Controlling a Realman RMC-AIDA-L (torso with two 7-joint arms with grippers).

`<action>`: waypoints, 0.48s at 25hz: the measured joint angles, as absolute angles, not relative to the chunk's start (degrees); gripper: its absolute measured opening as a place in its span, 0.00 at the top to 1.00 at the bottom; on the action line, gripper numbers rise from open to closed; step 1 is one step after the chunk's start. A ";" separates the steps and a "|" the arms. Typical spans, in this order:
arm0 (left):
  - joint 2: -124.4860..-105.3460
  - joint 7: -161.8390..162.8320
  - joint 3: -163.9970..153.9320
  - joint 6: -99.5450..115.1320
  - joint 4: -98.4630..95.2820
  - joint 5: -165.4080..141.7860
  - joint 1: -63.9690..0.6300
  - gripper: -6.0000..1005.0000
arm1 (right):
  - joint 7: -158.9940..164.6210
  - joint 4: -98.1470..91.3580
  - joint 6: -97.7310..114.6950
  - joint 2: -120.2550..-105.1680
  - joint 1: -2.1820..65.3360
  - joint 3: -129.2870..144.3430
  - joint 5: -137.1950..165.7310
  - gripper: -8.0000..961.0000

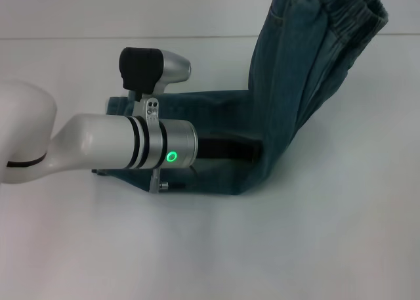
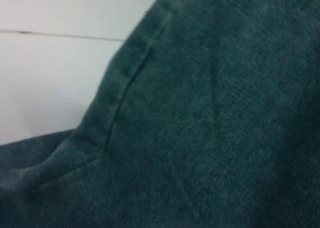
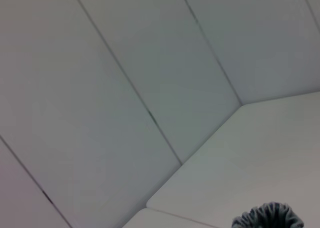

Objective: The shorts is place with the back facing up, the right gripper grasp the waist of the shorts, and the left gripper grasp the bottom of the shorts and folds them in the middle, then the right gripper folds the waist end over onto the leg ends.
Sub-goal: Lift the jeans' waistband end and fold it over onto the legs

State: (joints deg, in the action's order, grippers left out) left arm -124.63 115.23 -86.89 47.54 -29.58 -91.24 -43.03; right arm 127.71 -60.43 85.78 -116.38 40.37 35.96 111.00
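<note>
The shorts (image 1: 289,96) are rising off the worktop (image 1: 328,247) at the waist end (image 1: 354,11); the left tool (image 1: 230,149) is lying on the denim, its grip impossible to tell.

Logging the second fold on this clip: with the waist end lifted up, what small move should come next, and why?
Probably carry the raised waist end toward the leg ends lying flat under the left arm, then lower it. The shorts already bend upward at the fold; the right gripper itself is out of view.

A plain white table (image 1: 315,247) filled the foreground under even light, and pale panelled walls (image 3: 125,63) with thin dark seams rose behind.
</note>
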 joint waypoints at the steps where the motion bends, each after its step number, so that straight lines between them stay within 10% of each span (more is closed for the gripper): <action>1: -124.62 115.22 -87.09 47.99 -29.56 -91.21 -43.04 0.99 | 127.71 -60.35 85.76 -116.37 40.70 36.34 111.00 0.88; 12: -124.12 111.76 -81.81 39.19 -31.13 -91.84 -40.04 0.99 | 127.39 -57.64 84.99 -116.71 44.27 40.15 111.09 0.88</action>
State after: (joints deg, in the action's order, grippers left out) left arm -124.12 111.76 -81.81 39.19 -31.13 -91.85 -40.04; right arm 127.39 -57.64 84.99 -116.71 44.27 40.15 111.09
